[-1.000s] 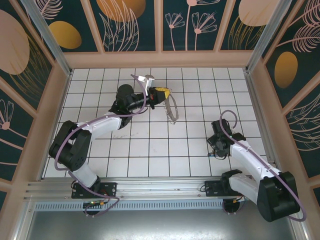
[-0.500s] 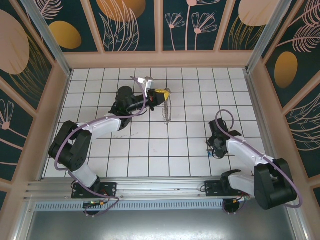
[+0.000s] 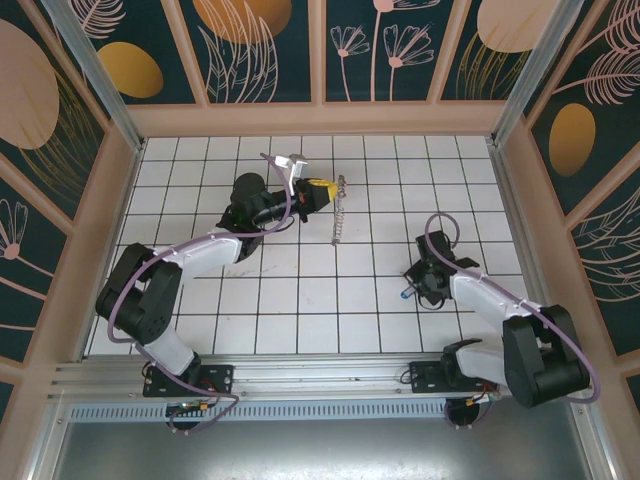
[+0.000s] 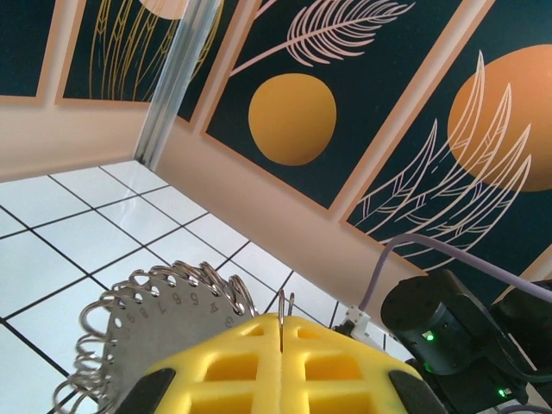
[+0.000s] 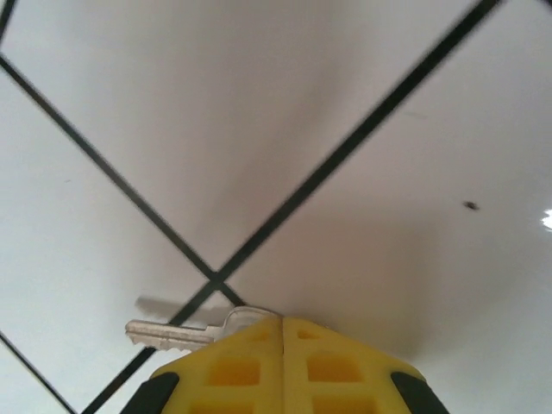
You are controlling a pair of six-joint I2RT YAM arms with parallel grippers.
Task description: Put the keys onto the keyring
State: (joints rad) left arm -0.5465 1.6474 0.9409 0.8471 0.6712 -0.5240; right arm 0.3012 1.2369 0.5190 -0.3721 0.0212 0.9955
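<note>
The keyring point(image 3: 340, 214) hangs edge-on from my left gripper point(image 3: 331, 188) above the far middle tiles. In the left wrist view the yellow fingers point(image 4: 233, 362) are shut on its thin wire ring point(image 4: 282, 306). A grey numbered plate point(image 4: 159, 332) edged with several small rings hangs just left of them. My right gripper point(image 3: 411, 287) is low over the right tiles, with a blue bit of the keys point(image 3: 403, 294) at its tip. In the right wrist view it point(image 5: 282, 321) is shut on the head of a silver key point(image 5: 168, 333) whose blade points left.
The white tiled floor point(image 3: 300, 300) is boxed in by patterned walls at the back point(image 3: 320, 50), left and right. An aluminium rail point(image 3: 300, 375) runs along the near edge. A black arm joint with green lights point(image 4: 440, 319) shows at the lower right of the left wrist view.
My right gripper has closed on the key and shifted left. The keyring in the left gripper has swung from a wide loop to edge-on.
</note>
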